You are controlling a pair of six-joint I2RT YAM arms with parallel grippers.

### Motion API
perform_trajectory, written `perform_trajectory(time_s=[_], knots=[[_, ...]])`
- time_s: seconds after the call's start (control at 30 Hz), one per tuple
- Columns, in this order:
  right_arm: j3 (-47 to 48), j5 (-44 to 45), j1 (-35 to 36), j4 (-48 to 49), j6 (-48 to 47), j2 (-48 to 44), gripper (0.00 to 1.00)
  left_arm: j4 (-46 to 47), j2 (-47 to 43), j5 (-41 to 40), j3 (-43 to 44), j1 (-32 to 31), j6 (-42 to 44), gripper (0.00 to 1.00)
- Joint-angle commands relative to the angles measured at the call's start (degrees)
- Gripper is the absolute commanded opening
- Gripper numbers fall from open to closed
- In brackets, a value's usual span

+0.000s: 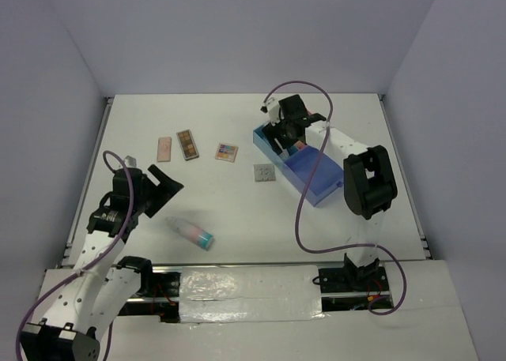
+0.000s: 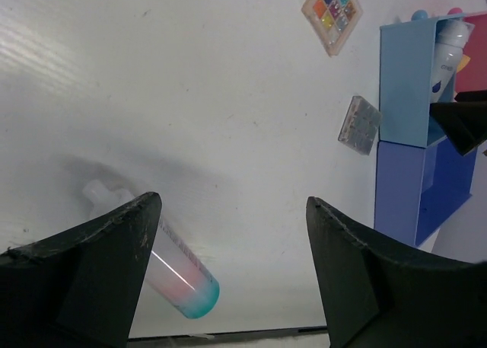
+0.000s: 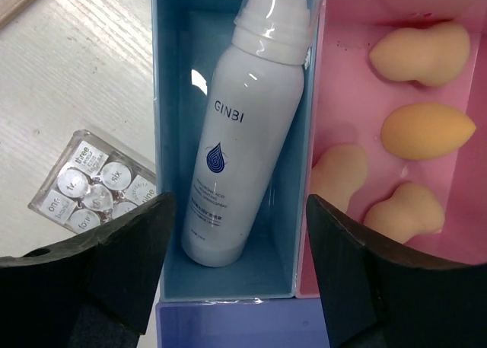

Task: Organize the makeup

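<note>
The white bottle point(image 3: 243, 142) lies in the light-blue compartment of the tray point(image 1: 326, 189). Several tan sponges point(image 3: 426, 131) lie in the pink compartment beside it. My right gripper point(image 3: 240, 200) hovers open and empty over the bottle point(image 1: 299, 144). The grey palette point(image 1: 264, 174) lies just left of the tray. The peach palette point(image 1: 164, 148), brown palette point(image 1: 187, 144) and multicoloured palette point(image 1: 227, 152) lie in a row on the table. The pinkish teal-capped tube point(image 1: 192, 233) lies at front left. My left gripper point(image 1: 162, 186) is open and empty, above and left of the tube point(image 2: 163, 264).
The tray's dark-blue compartment point(image 2: 415, 188) holds nothing that I can see. The white table point(image 1: 237, 203) is ringed by lilac walls. Purple cables loop from both arms. A taped strip runs along the near edge point(image 1: 245, 294).
</note>
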Motion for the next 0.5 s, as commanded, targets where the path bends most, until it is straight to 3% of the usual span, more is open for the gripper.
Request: perform_trajectory(time_s=[0.0, 0.17, 0.2, 0.47], knots=[[2.3, -1.9, 0.0, -1.0, 0.6, -1.8, 0.78, -4.0, -0.7, -0.5, -0.8, 0.3, -3.8, 0.89], [3.3, -4.3, -0.6, -2.8, 0.3, -3.4, 0.86, -5.7, 0.7, -0.3, -1.6, 0.3, -6.3, 0.84], [3.3, -5.0, -0.7, -2.9, 0.1, -3.9, 0.99, -6.2, 0.9, -0.2, -1.6, 0.3, -6.2, 0.83], [5.4, -17.5, -4.0, -5.3, -5.6, -7.2, 0.99, -7.8, 3.2, 0.0, -1.2, 0.3, -5.5, 0.79]])
